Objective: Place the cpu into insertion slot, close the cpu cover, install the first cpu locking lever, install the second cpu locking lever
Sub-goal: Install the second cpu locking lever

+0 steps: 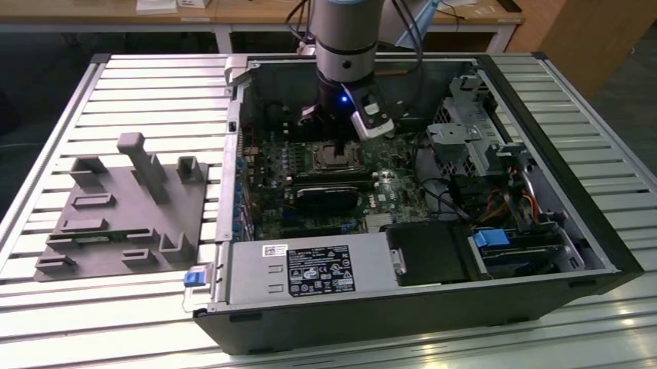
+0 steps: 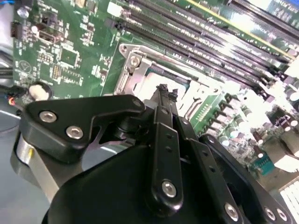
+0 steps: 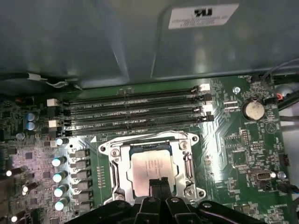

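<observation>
Poised low inside an opened desktop computer case (image 1: 605, 254), the arm's gripper (image 3: 159, 185) hangs directly over the insertion slot (image 3: 115, 164) on the green motherboard (image 3: 233, 144), its two slim black fingers (image 2: 164, 105) drawn together with no visible gap and nothing seen between them. Within the socket lies the cpu (image 3: 152, 164), its silvery top square to the metal border and level with it, which suggests the chip is already seated rather than being carried. Around the chip runs the cpu cover (image 3: 189, 163), a thin silvery frame that appears to lie down flat over the chip's edges, though whether it is latched cannot be told. Such a narrow, pinched finger pose looks suited to pressing or hooking a thin part at the socket's edge rather than grasping anything broad; in both wrist views the tips show over the cpu's silvery top, and contact with the metal cannot be made out. Four long black memory slots (image 3: 135, 112) run parallel just beyond the socket. Outside the case, on the slatted metal table (image 1: 134, 84) toward the exterior view's left, rests a grey fixture tray (image 1: 118, 215), well apart from the work.
</observation>
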Robot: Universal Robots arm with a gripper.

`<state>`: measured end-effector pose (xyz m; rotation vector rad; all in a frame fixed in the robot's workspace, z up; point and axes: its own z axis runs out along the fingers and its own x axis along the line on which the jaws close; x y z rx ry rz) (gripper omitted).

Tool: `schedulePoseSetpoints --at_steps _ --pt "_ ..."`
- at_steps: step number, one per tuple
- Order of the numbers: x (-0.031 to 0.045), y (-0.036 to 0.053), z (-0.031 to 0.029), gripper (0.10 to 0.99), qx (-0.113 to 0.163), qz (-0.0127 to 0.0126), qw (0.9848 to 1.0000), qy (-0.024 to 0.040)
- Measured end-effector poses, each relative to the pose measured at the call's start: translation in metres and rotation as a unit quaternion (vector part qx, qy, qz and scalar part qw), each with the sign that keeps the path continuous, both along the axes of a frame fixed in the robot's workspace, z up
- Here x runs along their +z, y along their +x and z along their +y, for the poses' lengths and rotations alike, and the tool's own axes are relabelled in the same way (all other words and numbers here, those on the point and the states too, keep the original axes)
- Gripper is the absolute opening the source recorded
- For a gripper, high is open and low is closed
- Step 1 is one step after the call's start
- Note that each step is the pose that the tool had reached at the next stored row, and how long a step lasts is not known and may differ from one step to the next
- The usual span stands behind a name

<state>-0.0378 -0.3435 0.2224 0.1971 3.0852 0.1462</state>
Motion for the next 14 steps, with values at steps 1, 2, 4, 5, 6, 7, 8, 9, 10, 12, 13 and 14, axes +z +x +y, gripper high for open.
schedulePoseSetpoints --at_steps 1,2,4,5,6,7,8,9,10,12,13,14 --pt "0.0025 0.0000 0.0000 0.102 0.000 -0.0001 1.0000 0.0000" --pt "0.0054 0.0000 0.0000 0.102 0.000 -0.0001 1.0000 0.0000" --pt "0.0115 0.0000 0.0000 0.102 0.000 -0.0004 1.0000 0.0000" --pt "0.0143 0.0000 0.0000 0.102 0.000 -0.0005 1.0000 0.0000" --pt "0.0166 0.0000 0.0000 0.102 0.000 -0.0006 1.0000 0.0000" --pt "0.0180 0.0000 0.0000 0.102 0.000 -0.0006 1.0000 0.0000" --pt "0.0181 0.0000 0.0000 0.102 0.000 -0.0007 1.0000 0.0000" --pt "0.0182 0.0000 0.0000 0.102 0.000 -0.0007 1.0000 0.0000" --pt "0.0181 0.0000 0.0000 0.102 0.000 -0.0007 1.0000 0.0000" --pt "0.0182 0.0000 0.0000 0.102 0.000 -0.0006 1.0000 -0.0003" --pt "0.0182 0.0000 0.0000 0.102 0.000 -0.0006 1.0000 -0.0004" --pt "0.0182 0.0000 0.0000 0.102 0.000 -0.0006 1.0000 -0.0004"
